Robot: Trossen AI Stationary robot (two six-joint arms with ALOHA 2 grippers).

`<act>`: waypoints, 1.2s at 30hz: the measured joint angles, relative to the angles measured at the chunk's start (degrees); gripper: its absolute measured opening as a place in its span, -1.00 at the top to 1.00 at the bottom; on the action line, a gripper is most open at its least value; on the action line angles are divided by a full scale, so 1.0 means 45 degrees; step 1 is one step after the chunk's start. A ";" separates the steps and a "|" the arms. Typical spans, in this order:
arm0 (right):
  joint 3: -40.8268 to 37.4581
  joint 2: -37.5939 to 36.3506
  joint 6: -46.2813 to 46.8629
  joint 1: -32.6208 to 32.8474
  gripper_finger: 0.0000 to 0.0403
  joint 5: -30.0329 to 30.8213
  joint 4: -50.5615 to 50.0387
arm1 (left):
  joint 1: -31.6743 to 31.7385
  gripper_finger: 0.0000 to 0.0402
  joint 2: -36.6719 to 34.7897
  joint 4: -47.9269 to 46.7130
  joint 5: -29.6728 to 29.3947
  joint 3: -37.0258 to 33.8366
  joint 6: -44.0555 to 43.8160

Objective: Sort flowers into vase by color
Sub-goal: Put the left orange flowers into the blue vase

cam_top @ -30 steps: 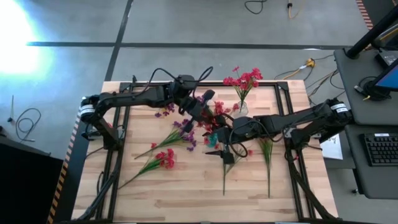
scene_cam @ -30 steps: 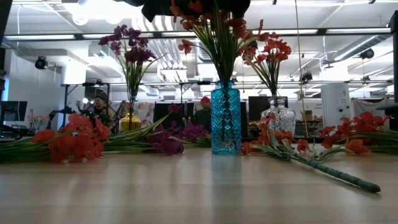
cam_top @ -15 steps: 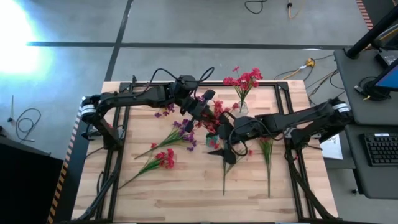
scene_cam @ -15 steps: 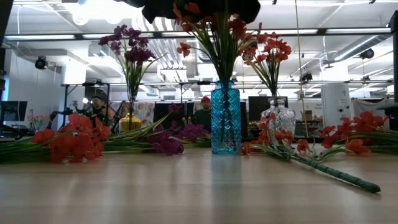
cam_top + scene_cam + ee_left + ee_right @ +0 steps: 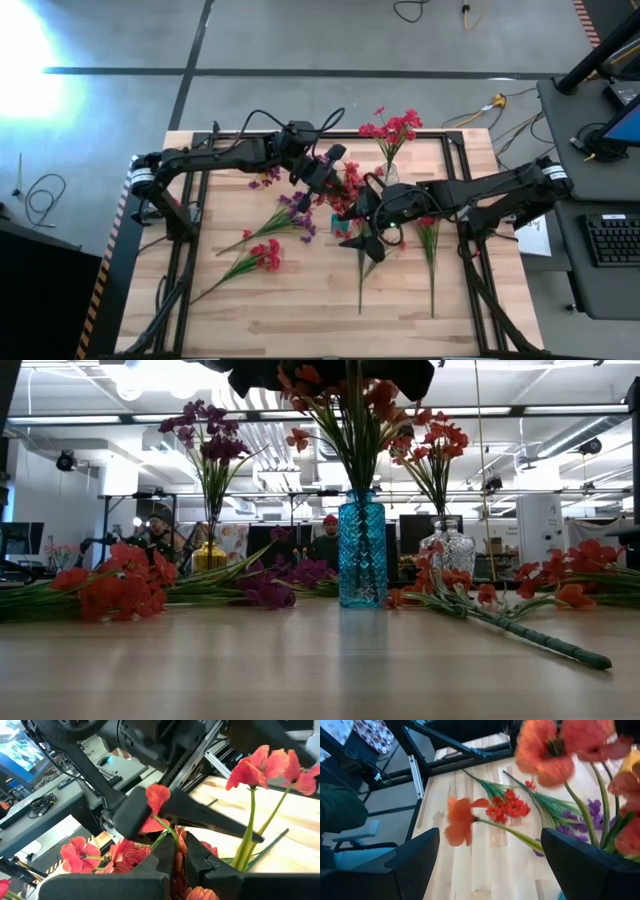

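Right gripper [image 5: 487, 865] spread wide, one dark finger [image 5: 395, 867] at each side of the gap. Between them and close ahead, a single red blossom [image 5: 460, 820] on a thin green stem. Farther ahead, flat on the wooden table [image 5: 470, 875], a red sprig [image 5: 507, 806]. Toward one finger, purple blossoms [image 5: 580, 817]; nearest the lens, large blurred red flowers [image 5: 560, 745].

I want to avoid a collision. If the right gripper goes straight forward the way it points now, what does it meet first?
Probably the red flowers standing in the blue vase, right ahead of the open right gripper; depth is unclear.
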 joint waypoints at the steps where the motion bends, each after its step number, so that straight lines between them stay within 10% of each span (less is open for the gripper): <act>1: 0.0000 0.0014 0.0040 0.0000 -0.69 0.0002 -0.0038 | 0.0000 1.00 0.0000 0.0010 0.0006 0.0000 0.0000; 36: -0.0005 0.0019 0.0308 -0.0053 -0.69 0.0051 -0.0990 | 0.0010 1.00 -0.0040 0.0054 -0.0310 -0.0004 -0.0171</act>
